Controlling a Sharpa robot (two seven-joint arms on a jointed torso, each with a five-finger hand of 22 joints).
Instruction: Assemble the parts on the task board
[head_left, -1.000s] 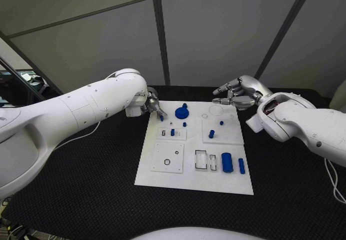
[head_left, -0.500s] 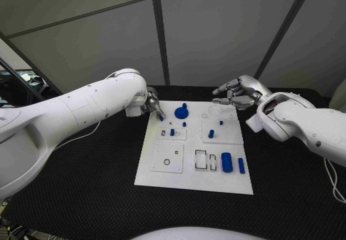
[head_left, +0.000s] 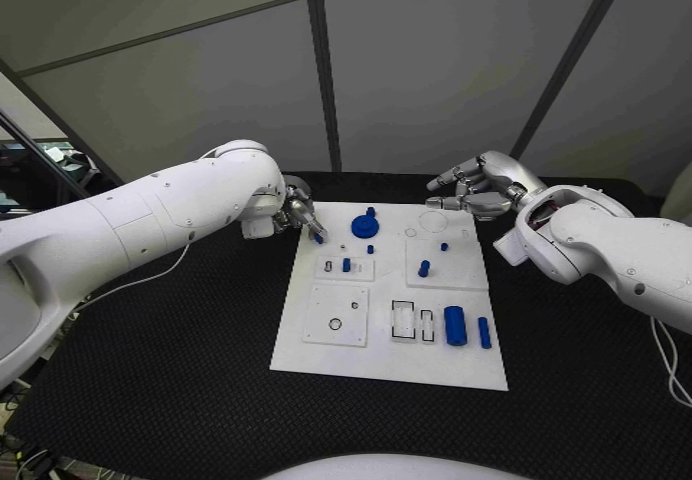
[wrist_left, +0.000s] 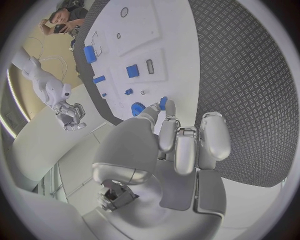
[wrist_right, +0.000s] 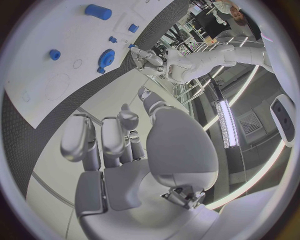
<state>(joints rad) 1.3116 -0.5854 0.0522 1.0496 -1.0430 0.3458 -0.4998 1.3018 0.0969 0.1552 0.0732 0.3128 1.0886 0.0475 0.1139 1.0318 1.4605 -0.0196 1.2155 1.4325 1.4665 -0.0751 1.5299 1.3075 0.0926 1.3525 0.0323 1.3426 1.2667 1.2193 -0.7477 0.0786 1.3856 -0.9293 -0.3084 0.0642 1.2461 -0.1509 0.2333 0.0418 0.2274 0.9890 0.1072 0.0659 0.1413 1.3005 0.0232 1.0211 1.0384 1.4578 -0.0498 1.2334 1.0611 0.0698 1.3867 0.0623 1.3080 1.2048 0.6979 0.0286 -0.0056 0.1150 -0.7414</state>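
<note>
Looking down at the black desk (head_left: 173, 350), we see the white task board (head_left: 389, 365) lying flat in the middle, between our two hands.

Our left hand (head_left: 300, 215) hangs at the far left corner of the board. Its fingers (wrist_left: 185, 145) are curled close together and point down at the board. A small blue piece (wrist_left: 163, 103) shows right at the tip of one finger. We cannot tell if the fingers hold it or just sit beside it.

Just past those fingertips is the blue gear (head_left: 365, 226), round with little teeth. Near the gear stands a tiny blue peg. A short blue pin (head_left: 346, 265) stands in a small white block a bit nearer to us.

Our right hand (head_left: 473, 190) floats above the far right corner of the board and does not touch it. Its fingers (wrist_right: 103, 137) are bent in, close together, and we see nothing in them.

Under and in front of those fingers are faint round outlines on the board. A bit further from them stands a blue peg (head_left: 424, 268). Well away from both hands, on the near right part of the board, lie a fat blue cylinder (head_left: 456, 325) and a thin blue bar (head_left: 483, 332), side by side. Beside them are two slots with dark rims (head_left: 413, 322).
</note>
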